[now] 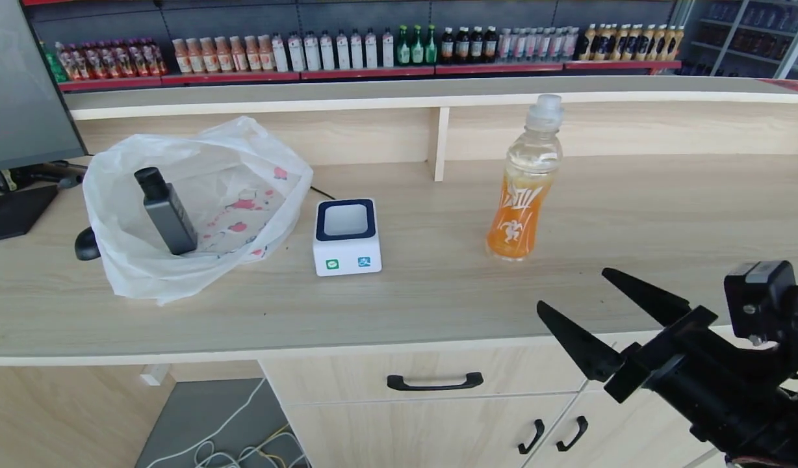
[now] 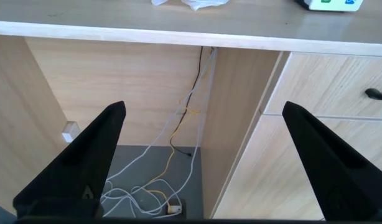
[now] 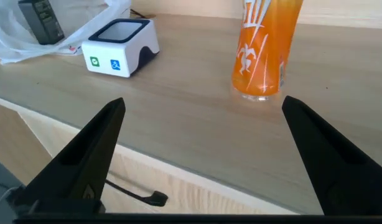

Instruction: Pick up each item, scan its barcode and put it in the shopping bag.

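An orange drink bottle with a clear cap stands upright on the wooden counter, right of centre; the right wrist view has its lower half. A white scanner box with a dark-rimmed window sits mid-counter, also in the right wrist view. The white plastic shopping bag lies open at the left with a dark grey bottle leaning inside it. My right gripper hangs open at the counter's front edge, short of the orange bottle, holding nothing. My left gripper is open above counter height, facing the cables.
A monitor on a black stand sits at the counter's far left. A raised wooden ledge with a divider backs the counter. Drawers with black handles lie under the front edge. Loose cables hang in the opening below.
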